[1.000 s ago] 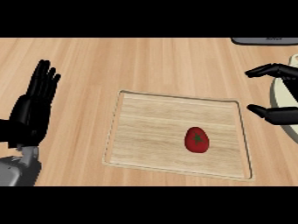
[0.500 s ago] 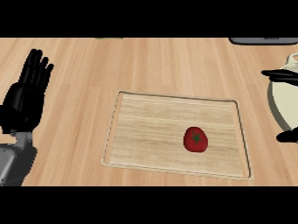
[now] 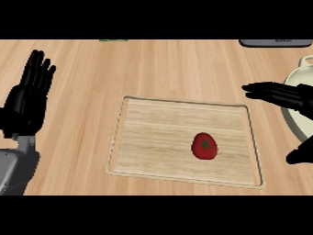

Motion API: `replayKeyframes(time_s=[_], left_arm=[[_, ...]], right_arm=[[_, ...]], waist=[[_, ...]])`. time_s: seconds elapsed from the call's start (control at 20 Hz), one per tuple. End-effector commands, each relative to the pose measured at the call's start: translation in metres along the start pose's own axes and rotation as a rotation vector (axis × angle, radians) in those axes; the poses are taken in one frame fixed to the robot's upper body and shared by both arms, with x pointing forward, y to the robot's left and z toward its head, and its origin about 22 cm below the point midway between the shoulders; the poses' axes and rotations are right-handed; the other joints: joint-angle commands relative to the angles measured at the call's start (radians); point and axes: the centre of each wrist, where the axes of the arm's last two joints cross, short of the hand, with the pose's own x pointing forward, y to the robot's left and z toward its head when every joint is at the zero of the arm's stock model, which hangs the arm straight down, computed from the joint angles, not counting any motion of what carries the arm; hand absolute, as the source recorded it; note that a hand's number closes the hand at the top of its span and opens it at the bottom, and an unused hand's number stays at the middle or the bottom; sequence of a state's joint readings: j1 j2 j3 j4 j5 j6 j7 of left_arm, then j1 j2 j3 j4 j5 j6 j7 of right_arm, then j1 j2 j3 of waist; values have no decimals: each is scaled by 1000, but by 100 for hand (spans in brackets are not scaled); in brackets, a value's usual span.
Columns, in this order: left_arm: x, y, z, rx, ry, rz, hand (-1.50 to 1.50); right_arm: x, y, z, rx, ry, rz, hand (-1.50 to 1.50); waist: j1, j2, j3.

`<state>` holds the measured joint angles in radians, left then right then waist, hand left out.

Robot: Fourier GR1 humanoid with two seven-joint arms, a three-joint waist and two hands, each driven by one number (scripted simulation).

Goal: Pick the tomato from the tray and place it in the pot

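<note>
Wooden desk (image 3: 152, 69), pale planks with the grain running away from you, fills your view; no lettering or label can be read anywhere on it.

Tray (image 3: 145, 133): light wood, shallow raised rim, lying flat at the middle.

Tomato (image 3: 205, 146): red, green stem mark on top, resting on the tray's right half, touched by nothing.

Pot (image 3: 301, 78): cream-white, handle at the top, at your right edge, beside the tray.

Right hand (image 3: 301, 103): black, fingers (image 3: 267, 91) together, thumb apart, holding nothing, over the pot's near rim.

Left hand (image 3: 26, 103): black, at your left edge, fingers straight and up, resting.

Dark grey object (image 3: 275, 42) at the far edge; green scrap (image 3: 113, 40) likewise, too small to tell.
</note>
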<state>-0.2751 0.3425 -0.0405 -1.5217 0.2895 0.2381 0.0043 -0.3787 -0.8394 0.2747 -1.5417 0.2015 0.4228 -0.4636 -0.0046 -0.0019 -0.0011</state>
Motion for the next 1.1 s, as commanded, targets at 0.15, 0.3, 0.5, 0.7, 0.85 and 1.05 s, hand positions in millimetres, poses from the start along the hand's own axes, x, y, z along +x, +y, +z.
replayKeyframes(time_s=[0.15, 0.3, 0.5, 0.7, 0.85, 1.05], left_arm=[[-7, -3, 18, -18, 1, -4, 0], [9, 23, 13, -19, -15, -17, 0], [-15, -2, 4, -7, 6, -6, 0], [-6, -13, 1, -1, -5, -17, 0], [-8, -2, 1, -5, 10, -4, 0], [-6, -4, 7, -2, -9, -18, 0]], right_arm=[[22, 24, -27, 93, 99, 40, -150], [22, 32, -30, 134, 157, 29, -150], [29, 69, -41, 180, 173, 15, -150], [34, 65, -41, 173, 148, 40, -150], [20, 85, -53, 158, 110, 22, -150], [28, 82, -52, 127, 79, 34, -150]], waist=[[10, 1, 1], [12, 1, 1], [3, 2, 1], [2, 1, 1], [6, 2, 1], [6, 1, 1]])
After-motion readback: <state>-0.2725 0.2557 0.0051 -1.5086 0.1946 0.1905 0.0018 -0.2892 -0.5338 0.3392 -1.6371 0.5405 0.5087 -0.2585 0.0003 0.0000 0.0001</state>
